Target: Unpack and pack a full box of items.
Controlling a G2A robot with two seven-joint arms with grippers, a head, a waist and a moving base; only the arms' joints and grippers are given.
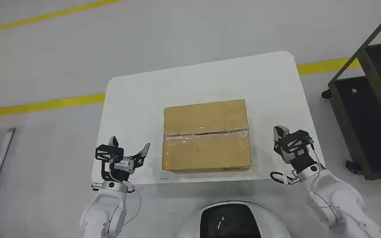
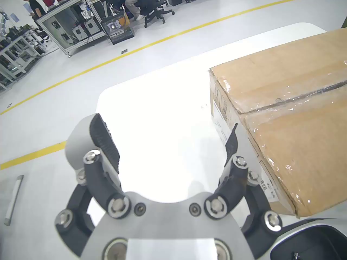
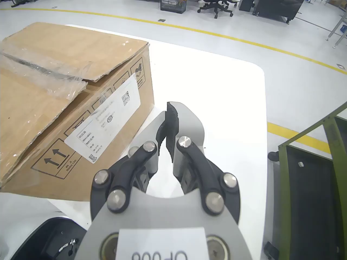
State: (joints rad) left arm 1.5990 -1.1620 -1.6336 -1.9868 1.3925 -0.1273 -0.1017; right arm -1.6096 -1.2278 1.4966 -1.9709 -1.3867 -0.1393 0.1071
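I've got the taped box (image 1: 206, 136) sitting flaps-up on the counter (image 1: 137, 95); left jaws spread wide near one side, right jaws pinched closed, empty, near the other.

Closed taped cardboard box (image 1: 206, 135), table centre

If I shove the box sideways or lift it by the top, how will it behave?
The box is wide and low, so it will likely slide, not tip. Its flaps look torn, held by loose wrinkled tape, so the top may flex or open if lifted there. Weight cannot be told.
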